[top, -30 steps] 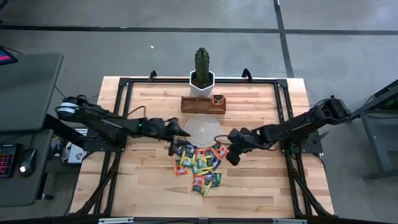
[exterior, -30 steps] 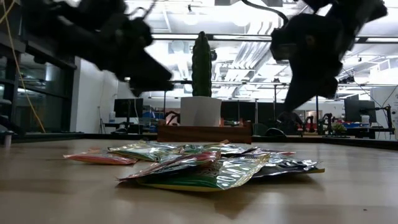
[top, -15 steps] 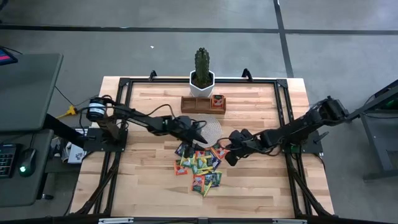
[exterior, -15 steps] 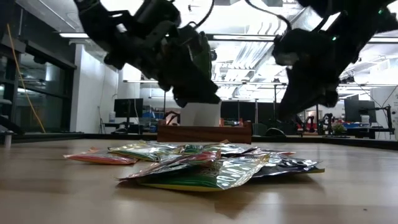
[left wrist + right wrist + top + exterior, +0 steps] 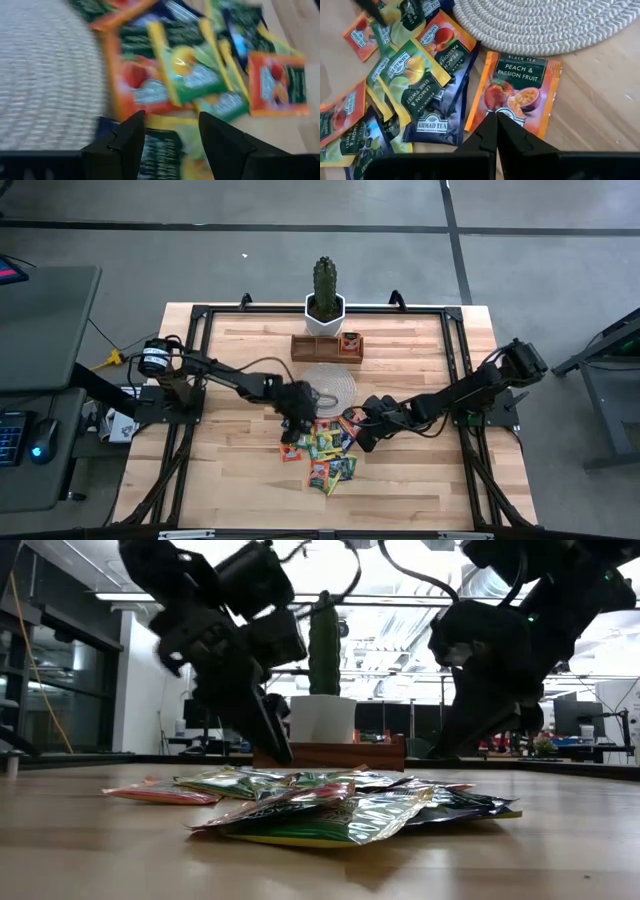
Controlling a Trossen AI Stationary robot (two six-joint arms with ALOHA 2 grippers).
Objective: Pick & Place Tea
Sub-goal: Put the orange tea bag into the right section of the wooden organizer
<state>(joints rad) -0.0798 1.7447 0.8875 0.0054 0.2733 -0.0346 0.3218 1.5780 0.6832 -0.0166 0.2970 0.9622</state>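
1. The table point(image 5: 240, 470) is filling the middle of the high view, with the cactus pot point(image 5: 324, 308) standing at its upper centre, the tray point(image 5: 318, 348) lying just below the pot, and the round mat point(image 5: 335, 386) lying just below the tray.
2. The tea point(image 5: 322, 443) is lying flat in a loose overlapping heap just below the mat, at the centre of the high view; the heap's long axis is running from the mat's lower edge down toward the lower middle of the frame, and the square sachets are turned at mixed angles. In the low view the heap point(image 5: 340, 805) is sitting in a thin layer at the frame's centre.
3. The left arm is reaching from the left edge of the table, stretched low toward the centre, and the left gripper point(image 5: 298, 413) is pointing down at the upper left of the heap, beside the mat's lower left rim. In the left wrist view its fingers point(image 5: 131, 137) are standing apart with a clear gap, holding nothing, over green and orange sachets.
4. The right arm is reaching in from the right side, bent low across the table, and the right gripper point(image 5: 364, 432) is hovering at the heap's right edge. In the right wrist view its fingers point(image 5: 489, 136) are pressed together, tips over the lower edge of the peach sachet point(image 5: 517, 92), which is lying alone just beside the mat point(image 5: 540, 20); I cannot tell whether they are touching it.
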